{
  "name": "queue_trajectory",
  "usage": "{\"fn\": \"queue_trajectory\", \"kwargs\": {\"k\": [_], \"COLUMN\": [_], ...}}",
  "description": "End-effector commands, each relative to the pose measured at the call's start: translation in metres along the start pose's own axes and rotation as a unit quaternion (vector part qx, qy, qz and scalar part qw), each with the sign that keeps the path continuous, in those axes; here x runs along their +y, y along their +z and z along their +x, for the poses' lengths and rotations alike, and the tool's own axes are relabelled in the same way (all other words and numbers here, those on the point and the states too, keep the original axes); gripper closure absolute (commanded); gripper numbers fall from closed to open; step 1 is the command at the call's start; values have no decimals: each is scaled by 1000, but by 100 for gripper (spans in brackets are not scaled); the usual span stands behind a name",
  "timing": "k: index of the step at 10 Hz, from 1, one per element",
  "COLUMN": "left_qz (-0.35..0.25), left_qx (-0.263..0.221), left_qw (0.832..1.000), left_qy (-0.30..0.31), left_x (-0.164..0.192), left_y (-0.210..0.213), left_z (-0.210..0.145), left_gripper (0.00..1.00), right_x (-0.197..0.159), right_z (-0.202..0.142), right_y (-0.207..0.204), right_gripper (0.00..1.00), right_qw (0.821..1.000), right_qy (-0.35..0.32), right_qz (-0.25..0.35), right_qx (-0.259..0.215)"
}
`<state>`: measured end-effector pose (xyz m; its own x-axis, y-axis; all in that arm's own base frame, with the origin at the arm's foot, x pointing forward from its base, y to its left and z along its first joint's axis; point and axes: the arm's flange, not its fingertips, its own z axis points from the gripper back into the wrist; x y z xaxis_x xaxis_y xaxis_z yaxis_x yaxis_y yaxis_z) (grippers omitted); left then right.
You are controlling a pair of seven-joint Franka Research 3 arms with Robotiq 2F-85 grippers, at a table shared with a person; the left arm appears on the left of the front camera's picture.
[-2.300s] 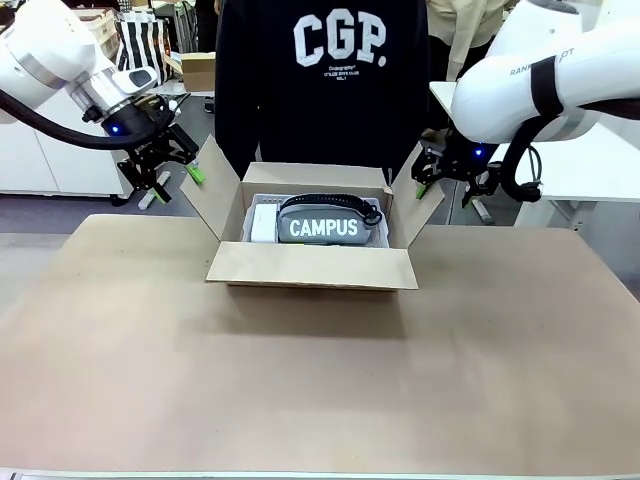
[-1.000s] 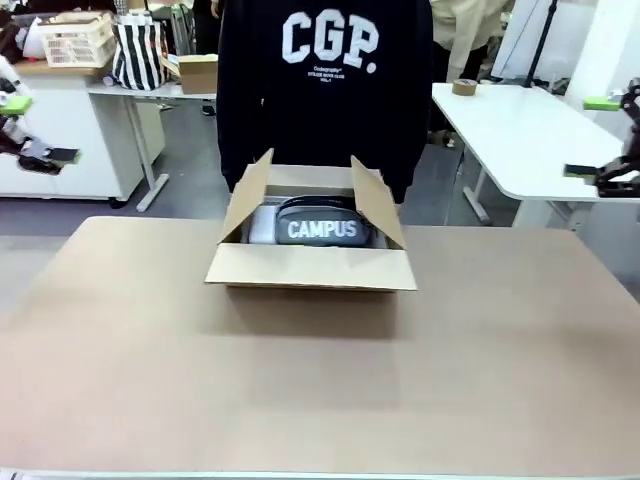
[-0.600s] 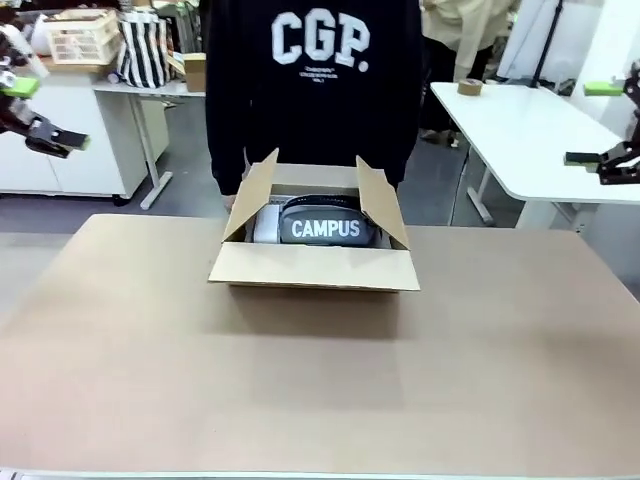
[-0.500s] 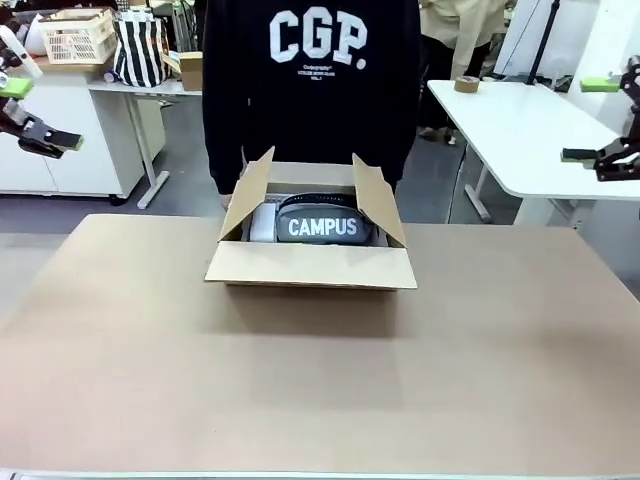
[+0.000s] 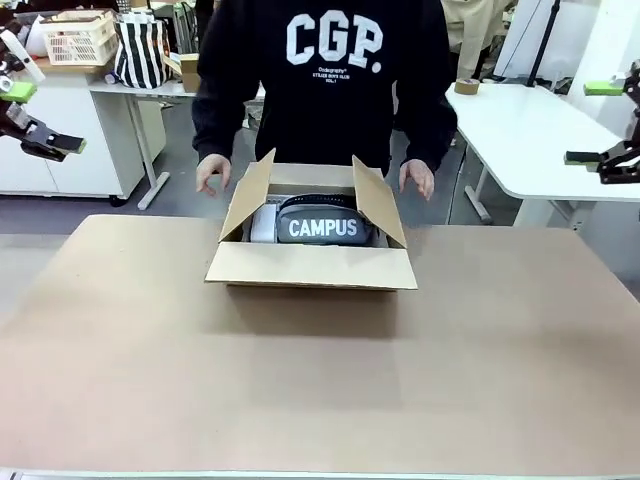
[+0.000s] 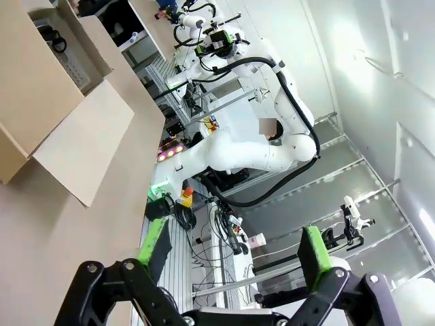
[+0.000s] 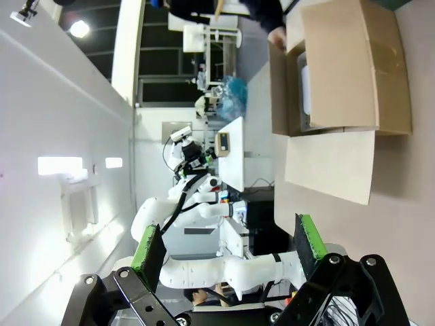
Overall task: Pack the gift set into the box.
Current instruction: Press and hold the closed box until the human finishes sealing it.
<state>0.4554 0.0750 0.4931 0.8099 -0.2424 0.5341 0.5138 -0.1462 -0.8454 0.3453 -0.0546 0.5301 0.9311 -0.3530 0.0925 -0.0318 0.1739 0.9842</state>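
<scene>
Mostly hidden inside the box (image 5: pixel 310 266), the CAMPUS pouch (image 5: pixel 322 228) shows its top.

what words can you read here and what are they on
"CAMPUS": on the grey pouch inside the box.
"CGP.": on the person's black sweatshirt.
The small print under "CGP." is too small to read.

Plain brown box (image 5: pixel 310 267) on a tan table (image 5: pixel 320 380); inside it, a dark grey pouch (image 5: pixel 325 228) lettered in white. On the far side is a black sweatshirt (image 5: pixel 325 110) with white print, and far left a black-and-white striped bag (image 5: pixel 140 55). The left gripper (image 5: pixel 46 120) and right gripper (image 5: pixel 590 123) are black with green pads (image 6: pixel 155 248).
</scene>
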Motion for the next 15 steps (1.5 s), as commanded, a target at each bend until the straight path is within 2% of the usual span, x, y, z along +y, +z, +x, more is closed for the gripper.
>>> {"fn": "queue_trajectory", "kwargs": {"k": [1, 15], "left_qz": [1, 1], "left_qx": [7, 7], "left_qw": [1000, 1000], "left_qy": [-9, -9], "left_x": [-3, -3], "left_y": [8, 8], "left_z": [-5, -5], "left_gripper": [0, 0], "right_x": [1, 1], "right_z": [1, 1], "right_y": [-2, -2], "right_gripper": [0, 0], "right_qw": [1000, 1000], "right_qy": [13, 13], "right_qz": [9, 9], "right_qx": [-1, -1]}}
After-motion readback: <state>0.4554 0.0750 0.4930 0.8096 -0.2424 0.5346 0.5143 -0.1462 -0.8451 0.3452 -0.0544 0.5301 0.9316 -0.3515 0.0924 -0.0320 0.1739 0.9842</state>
